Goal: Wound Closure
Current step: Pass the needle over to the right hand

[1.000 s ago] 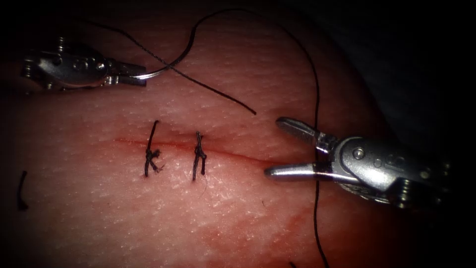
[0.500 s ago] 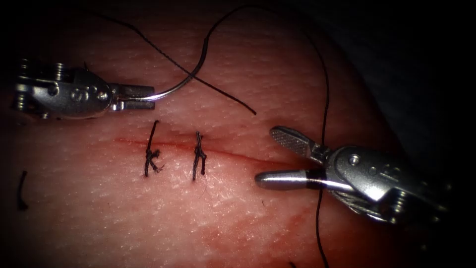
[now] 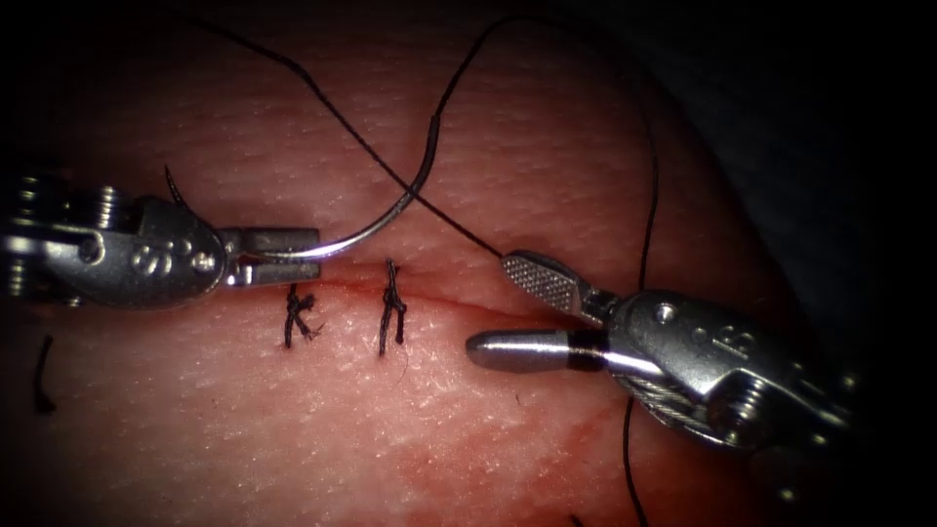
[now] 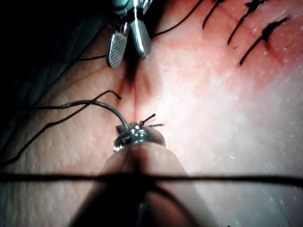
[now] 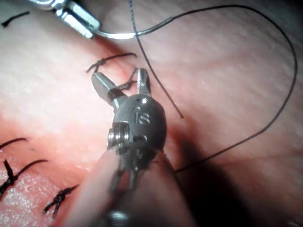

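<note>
Nearest the endoscope, the right tool (image 3: 498, 307) hovers over the tissue (image 3: 468, 439) at the right end of the cut (image 3: 449, 304), its jaws spread apart and holding nothing, just right of two tied stitches (image 3: 390, 307). The left tool (image 3: 293, 256) has its jaws clamped on the curved needle (image 3: 390, 210) around its middle, above the cut's left part and clear of the tissue. Farther back, the thread (image 3: 547, 24) runs from the needle's tail in a loop toward the tissue's far edge and down behind the right tool.
</note>
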Robot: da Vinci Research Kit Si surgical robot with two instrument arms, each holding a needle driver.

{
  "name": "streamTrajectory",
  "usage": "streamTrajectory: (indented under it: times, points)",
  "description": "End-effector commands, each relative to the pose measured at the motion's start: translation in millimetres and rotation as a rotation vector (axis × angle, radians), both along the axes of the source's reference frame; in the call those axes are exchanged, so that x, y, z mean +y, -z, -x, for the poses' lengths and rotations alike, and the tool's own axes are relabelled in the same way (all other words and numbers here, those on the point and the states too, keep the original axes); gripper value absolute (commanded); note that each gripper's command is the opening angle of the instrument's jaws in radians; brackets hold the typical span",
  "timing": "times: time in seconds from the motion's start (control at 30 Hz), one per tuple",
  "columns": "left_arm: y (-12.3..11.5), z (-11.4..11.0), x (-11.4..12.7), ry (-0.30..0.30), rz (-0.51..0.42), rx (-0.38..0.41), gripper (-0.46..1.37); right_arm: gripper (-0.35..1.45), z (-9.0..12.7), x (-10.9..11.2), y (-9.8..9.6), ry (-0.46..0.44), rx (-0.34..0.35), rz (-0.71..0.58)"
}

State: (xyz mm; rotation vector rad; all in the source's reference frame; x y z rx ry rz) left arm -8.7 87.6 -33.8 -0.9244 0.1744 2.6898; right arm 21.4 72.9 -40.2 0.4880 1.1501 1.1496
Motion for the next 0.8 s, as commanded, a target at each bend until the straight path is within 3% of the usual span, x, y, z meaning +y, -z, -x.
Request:
streamTrajectory:
  times: [0.03,0.33,0.47,0.57,0.8]
  points:
    - [0.1,0.1,-0.1,-0.002,-0.001,0.002,-0.35,0.92,-0.3,0.0,0.2,-0.027,0.022,-0.026]
    - [1.1,1.1,-0.5,0.001,0.033,-0.003,-0.35,1.18,-1.4,-0.4,0.6,-0.097,0.068,-0.094]
    - [1.2,1.6,-0.4,0.001,0.039,-0.007,-0.35,1.16,-1.9,-0.7,0.9,-0.094,0.081,-0.106]
    - [1.3,1.9,-0.4,-0.005,0.042,-0.010,-0.35,0.99,-2.1,-0.8,1.0,-0.073,0.102,-0.109]
    - [2.2,2.3,-0.7,-0.007,0.060,-0.022,-0.35,0.99,-2.4,-0.7,-0.1,-0.097,0.113,-0.151]
